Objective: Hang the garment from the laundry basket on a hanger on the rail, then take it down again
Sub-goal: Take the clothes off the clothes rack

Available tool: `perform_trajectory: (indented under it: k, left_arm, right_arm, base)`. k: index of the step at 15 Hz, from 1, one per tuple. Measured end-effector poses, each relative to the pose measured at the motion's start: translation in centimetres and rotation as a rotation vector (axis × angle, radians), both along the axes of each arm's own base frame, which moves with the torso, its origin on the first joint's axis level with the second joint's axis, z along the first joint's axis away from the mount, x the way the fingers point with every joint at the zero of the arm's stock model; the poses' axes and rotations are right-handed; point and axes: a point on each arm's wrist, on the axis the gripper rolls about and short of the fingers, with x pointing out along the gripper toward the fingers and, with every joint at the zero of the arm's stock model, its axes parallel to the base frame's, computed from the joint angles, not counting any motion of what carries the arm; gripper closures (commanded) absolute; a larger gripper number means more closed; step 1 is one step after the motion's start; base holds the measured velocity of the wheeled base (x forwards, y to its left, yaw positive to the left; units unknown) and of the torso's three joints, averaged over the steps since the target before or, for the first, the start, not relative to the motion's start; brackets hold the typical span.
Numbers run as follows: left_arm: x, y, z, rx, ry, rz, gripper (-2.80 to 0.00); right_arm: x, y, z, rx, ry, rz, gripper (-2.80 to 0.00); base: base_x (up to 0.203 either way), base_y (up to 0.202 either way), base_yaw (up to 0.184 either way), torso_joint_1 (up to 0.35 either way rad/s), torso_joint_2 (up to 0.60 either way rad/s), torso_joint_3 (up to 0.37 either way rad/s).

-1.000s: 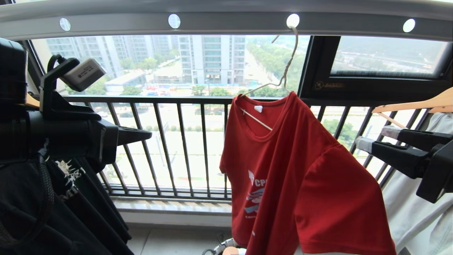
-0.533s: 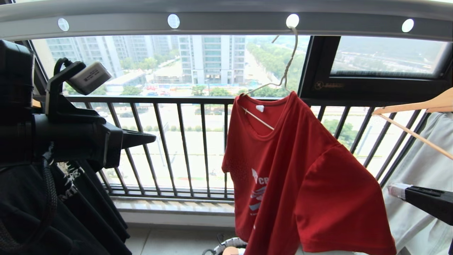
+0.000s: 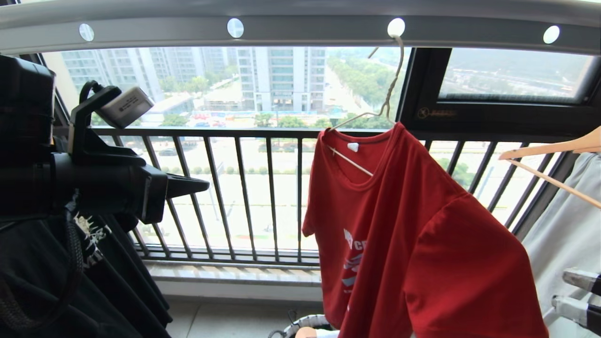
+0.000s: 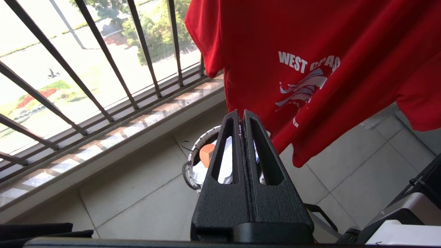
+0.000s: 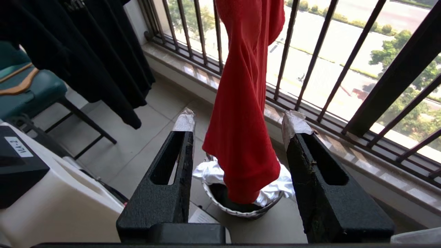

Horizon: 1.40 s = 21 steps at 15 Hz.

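The red garment (image 3: 413,225) hangs on the thin white hanger (image 3: 351,162), whose hook sits in a hole of the overhead rail (image 3: 300,28). Its hem dangles over the laundry basket (image 5: 241,212) on the floor, which holds white cloth. My left gripper (image 3: 206,186) is shut and empty, held left of the garment at chest height; from its wrist the "WEST COAST" print (image 4: 306,65) and the basket (image 4: 187,168) show beyond the tips (image 4: 241,112). My right gripper (image 3: 570,288) is low at the right, open, with the garment (image 5: 241,137) hanging beyond its taped fingers, untouched.
Black T-shirts (image 3: 56,281) hang at the left. A wooden hanger (image 3: 549,149) with a pale garment (image 3: 563,234) hangs at the right. The black barred window railing (image 3: 235,188) stands behind. A teal chair (image 5: 31,93) stands on the tiled floor.
My right gripper has dropped from beside the garment's sleeve to the lower right corner of the head view. The rail and the garment have shifted slightly; the garment still hangs on the rail.
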Motion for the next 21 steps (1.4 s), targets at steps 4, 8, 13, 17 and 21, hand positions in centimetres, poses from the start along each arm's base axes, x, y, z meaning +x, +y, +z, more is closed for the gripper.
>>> perform_trajectory:
  k: [4,8,13,17,21]
  left_arm:
    - [0.1,-0.1,-0.1,0.001,0.005,-0.003,0.0]
    - [0.1,-0.1,-0.1,0.001,0.002,-0.002,0.0]
    - [0.0,-0.1,0.0,0.0,-0.001,-0.002,0.0]
    - [-0.1,0.0,0.1,-0.001,-0.004,-0.001,0.0]
    - [-0.1,0.0,0.1,-0.002,-0.004,-0.001,0.0]
  right_arm:
    - [-0.4,0.0,-1.4,-0.034,0.011,0.14,-2.8]
    - [2.0,2.3,-1.4,-0.077,0.011,0.153,0.0]
    - [4.4,4.0,-2.3,-0.127,0.064,0.101,0.0]
    - [4.5,3.8,-2.7,-0.152,0.074,0.063,0.0]
    - [4.0,3.4,-2.5,-0.14,0.055,0.054,0.0]
  base:
    - [0.0,0.0,0.0,0.0,0.0,0.0]
    - [0.0,0.0,0.0,0.0,0.0,0.0]
    - [0.0,0.0,0.0,0.0,0.0,0.0]
    - [0.0,0.0,0.0,0.0,0.0,0.0]
    - [0.0,0.0,0.0,0.0,0.0,0.0]
